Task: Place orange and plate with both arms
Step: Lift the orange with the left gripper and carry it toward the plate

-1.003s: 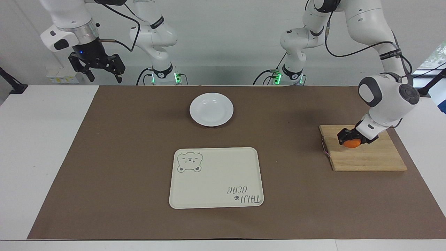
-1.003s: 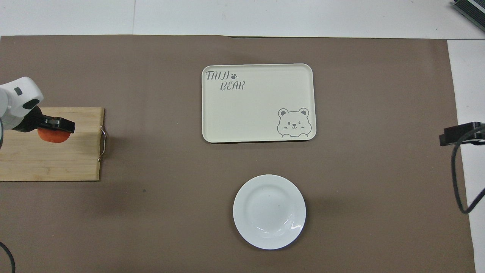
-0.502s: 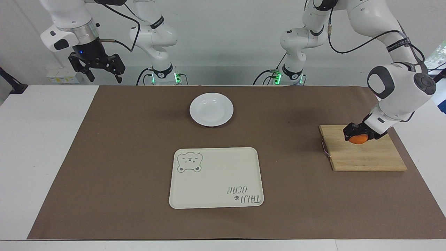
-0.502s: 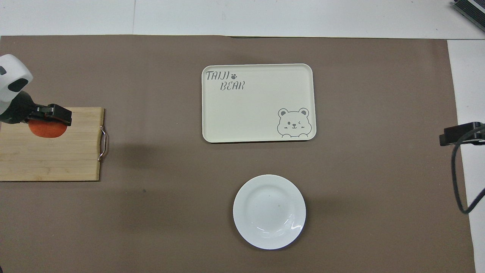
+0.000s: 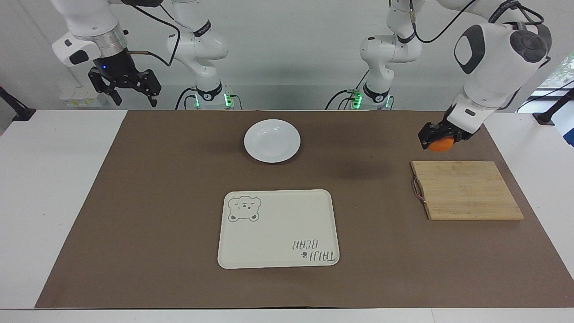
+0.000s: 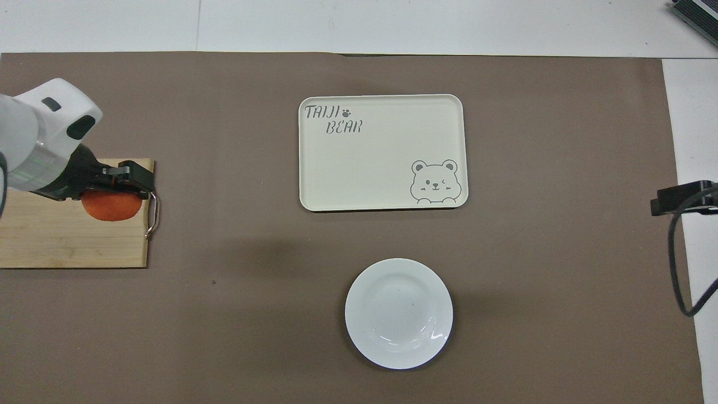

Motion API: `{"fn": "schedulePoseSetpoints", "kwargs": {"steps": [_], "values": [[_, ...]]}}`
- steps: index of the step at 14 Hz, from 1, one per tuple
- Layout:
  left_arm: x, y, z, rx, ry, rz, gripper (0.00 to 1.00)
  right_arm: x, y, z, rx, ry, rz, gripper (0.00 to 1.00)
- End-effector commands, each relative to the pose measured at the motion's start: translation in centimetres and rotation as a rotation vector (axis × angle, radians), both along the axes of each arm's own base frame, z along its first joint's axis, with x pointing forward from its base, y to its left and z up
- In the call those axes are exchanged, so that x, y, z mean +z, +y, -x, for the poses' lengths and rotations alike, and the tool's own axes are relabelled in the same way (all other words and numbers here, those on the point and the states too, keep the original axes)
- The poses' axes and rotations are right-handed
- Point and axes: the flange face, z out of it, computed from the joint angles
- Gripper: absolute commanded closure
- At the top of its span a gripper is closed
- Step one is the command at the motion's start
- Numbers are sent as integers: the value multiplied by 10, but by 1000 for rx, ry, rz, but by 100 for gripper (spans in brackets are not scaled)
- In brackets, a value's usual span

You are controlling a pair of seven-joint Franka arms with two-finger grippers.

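Left gripper (image 5: 437,140), facing view: raised in the air, fingers clamped on the orange (image 5: 440,145), which sits between them and bulges out just below the tips. The fruit is round, so it shows no long axis or heading. Gripper and fruit hang over the brown mat (image 5: 381,251) near the robot-side edge of the cutting board (image 5: 466,190), toward the left arm's end of the table. Half a second ago the orange was low over the board; now it has been lifted clear and the board lies bare. The plate (image 5: 271,140) rests flat on the mat, well apart from this gripper and toward the right arm's end from it; the bear-print tray (image 5: 278,229) lies farther from the robots than the plate. Right gripper (image 5: 124,87) waits high at the right arm's end of the table, fingers spread apart, unchanged.

Overhead view: left gripper (image 6: 120,179) covers the board's (image 6: 61,238) handle end, the orange (image 6: 111,206) showing just beneath the fingers. Both have shifted toward the handle since the earlier frame. The plate (image 6: 398,313) and tray (image 6: 382,151) sit well apart from the gripper, toward the table's middle, where they lay before. Right gripper shows at the far right edge of this view.
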Motion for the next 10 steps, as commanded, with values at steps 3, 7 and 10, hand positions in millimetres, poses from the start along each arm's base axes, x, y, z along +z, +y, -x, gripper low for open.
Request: {"fn": "schedulePoseSetpoints", "kwargs": {"steps": [3, 7, 10], "values": [[5, -77, 37, 11, -6, -35, 100, -1, 4, 6, -18, 6, -3, 0], [-3, -146, 69, 27, -17, -35, 100, -1, 0, 5, -23, 0, -9, 0], [-33, -191, 94, 31, -27, -32, 100, -1, -6, 6, -36, 0, -9, 0]]}}
